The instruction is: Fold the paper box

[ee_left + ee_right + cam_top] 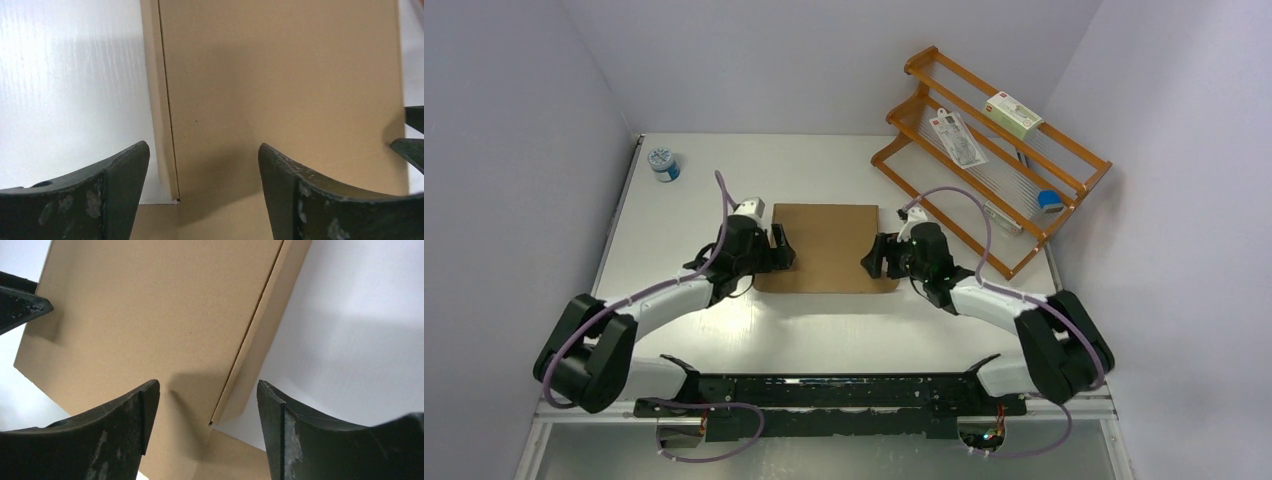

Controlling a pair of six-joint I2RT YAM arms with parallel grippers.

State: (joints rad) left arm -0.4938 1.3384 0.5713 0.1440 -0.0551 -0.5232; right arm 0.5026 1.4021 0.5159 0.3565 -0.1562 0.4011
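Box: your brown paper box [829, 245] lies flat and closed on the bench [824, 170], right between the two tools.
Box seam: from either wrist camera you see a narrow side strip, set off by a straight crease, running away ahead of the fingers.
Left tool [784, 250]: it sits at the box's left edge, fingers spread wide with nothing held; the box top shows through the gap.
Right tool [871, 258]: it sits at the opposite edge facing the left one, also spread wide and holding nothing.
Rack [989, 150]: a wooden one stands beyond your right tool, carrying a few packets.
Tub [664, 163]: small, white and blue, well beyond your left tool.
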